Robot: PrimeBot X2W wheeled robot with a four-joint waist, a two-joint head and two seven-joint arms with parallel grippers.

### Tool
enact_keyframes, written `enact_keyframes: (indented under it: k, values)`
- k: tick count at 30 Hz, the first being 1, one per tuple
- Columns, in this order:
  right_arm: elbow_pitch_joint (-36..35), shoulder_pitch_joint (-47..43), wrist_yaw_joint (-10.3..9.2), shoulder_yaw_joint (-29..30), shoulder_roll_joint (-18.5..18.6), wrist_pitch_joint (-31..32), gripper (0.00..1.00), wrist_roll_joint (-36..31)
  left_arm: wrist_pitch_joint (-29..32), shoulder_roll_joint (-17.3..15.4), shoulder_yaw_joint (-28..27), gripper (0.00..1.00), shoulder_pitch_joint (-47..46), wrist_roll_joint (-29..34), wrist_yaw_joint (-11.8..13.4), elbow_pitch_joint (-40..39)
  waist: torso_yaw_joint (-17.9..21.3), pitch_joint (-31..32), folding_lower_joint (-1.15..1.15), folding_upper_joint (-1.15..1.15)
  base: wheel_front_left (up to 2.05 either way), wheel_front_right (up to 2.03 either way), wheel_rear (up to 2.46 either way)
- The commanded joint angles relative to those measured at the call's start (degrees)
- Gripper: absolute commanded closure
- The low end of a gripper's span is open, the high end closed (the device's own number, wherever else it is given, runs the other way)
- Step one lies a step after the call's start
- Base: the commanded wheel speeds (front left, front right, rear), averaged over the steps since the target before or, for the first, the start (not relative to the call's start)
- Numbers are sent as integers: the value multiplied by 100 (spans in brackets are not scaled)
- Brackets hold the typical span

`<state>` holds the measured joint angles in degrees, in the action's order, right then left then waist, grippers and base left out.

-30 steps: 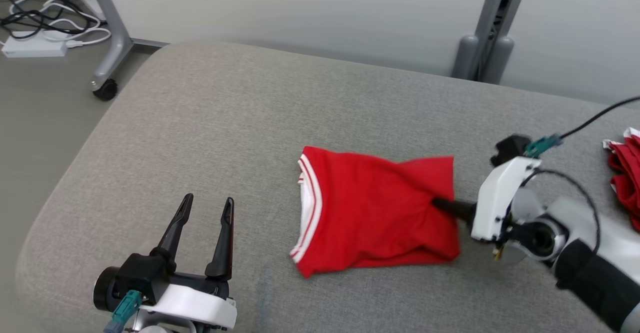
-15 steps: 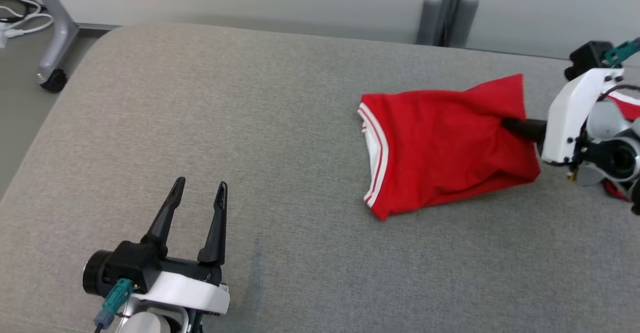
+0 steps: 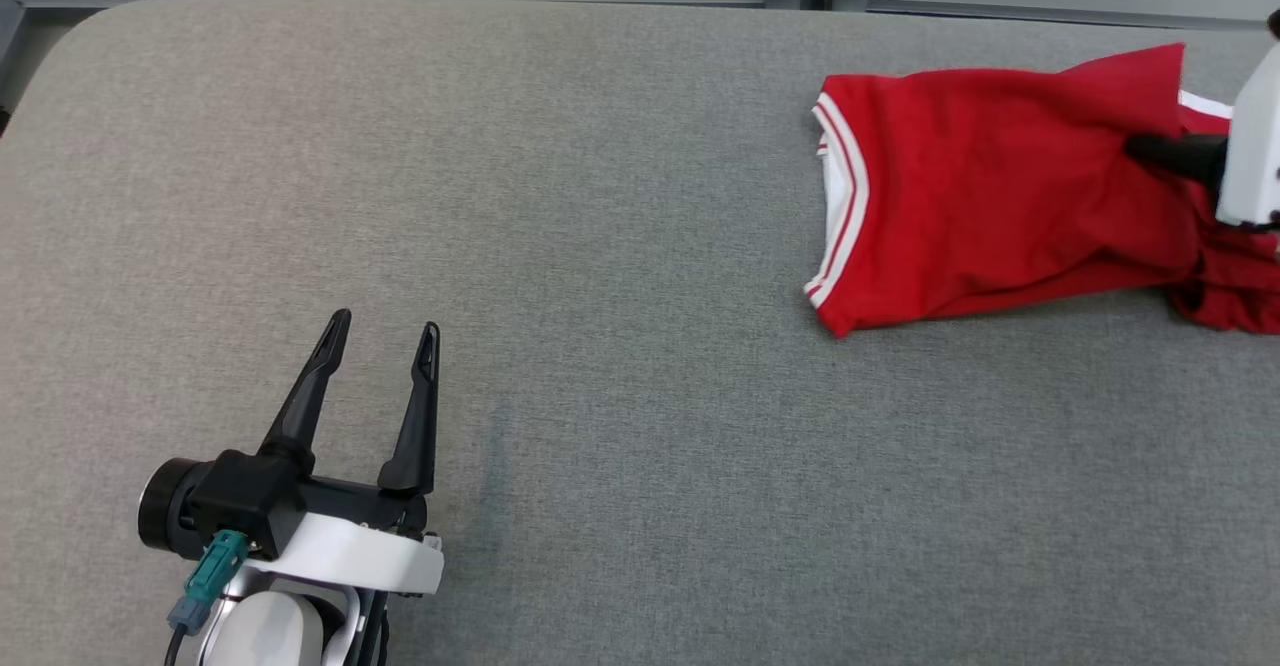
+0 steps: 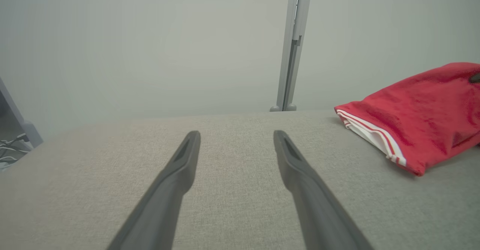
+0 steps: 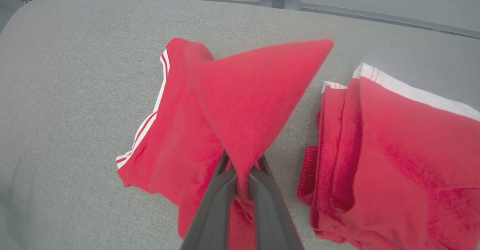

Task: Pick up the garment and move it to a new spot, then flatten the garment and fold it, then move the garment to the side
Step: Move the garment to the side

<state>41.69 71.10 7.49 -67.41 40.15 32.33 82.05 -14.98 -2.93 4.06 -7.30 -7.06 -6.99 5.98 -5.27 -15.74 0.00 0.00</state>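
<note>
Right gripper: the two dark fingers are pressed together on a fold of the red garment, cloth nipped between the tips. In the right wrist view, the pinched fold stands up from the nip as a flat pointed flap, its peak aimed at the upper right of the frame. In the head view, the right gripper sits at the far right edge and bites the garment's right end. The garment lies in the upper right of the frame. Its long axis runs left to right and is tilted a little, with the gripped end higher in the frame. The white-striped trim edge faces left and runs top to bottom. Its left part rests on the surface. The left wrist view has the garment at mid right, striped edge toward centre. Just beside it at the gripped end is a second red garment with white trim, bunched and creased; whether the two touch is unclear. Left gripper is at the lower left of the head view, fingers spread and holding nothing, tips pointing up the frame, well apart from the garment. It is spread likewise in its own view. The surface is a grey woven cushion with rounded corners. Beyond it are a pale plain wall and an upright grey metal post. Cables lie on the floor at the left edge, near a slanted grey stand leg.
</note>
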Motion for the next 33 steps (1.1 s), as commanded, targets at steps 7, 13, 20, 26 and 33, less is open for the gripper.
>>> enact_keyframes:
  k: [7, 13, 20, 26, 33]
  values:
    - [-22, 378, 0, -67, 340, 346, 100, -167, -17, -78, -42, 0, -166, 77, -53, -114, 150, -142, 0, 0, 0, 0, 0]
    - [137, 656, 0, -105, 511, 465, 100, -378, -17, -87, -18, 0, -167, 121, -43, -271, 152, -277, 0, 0, 0, 0, 0]
    - [350, 985, 0, -100, 730, 714, 100, -562, -17, -132, -88, 0, -131, 159, -43, -438, 203, -499, 0, 0, 0, 0, 0]
    - [444, 1292, 0, -181, 836, 991, 100, -816, -17, -179, -121, 0, -169, 213, -46, -547, 378, -682, 0, 0, 0, 0, 0]
    - [372, 1631, 0, -274, 879, 1032, 100, -1255, -17, -259, -118, 0, -247, 241, -47, -667, 633, -893, 0, 0, 0, 0, 0]
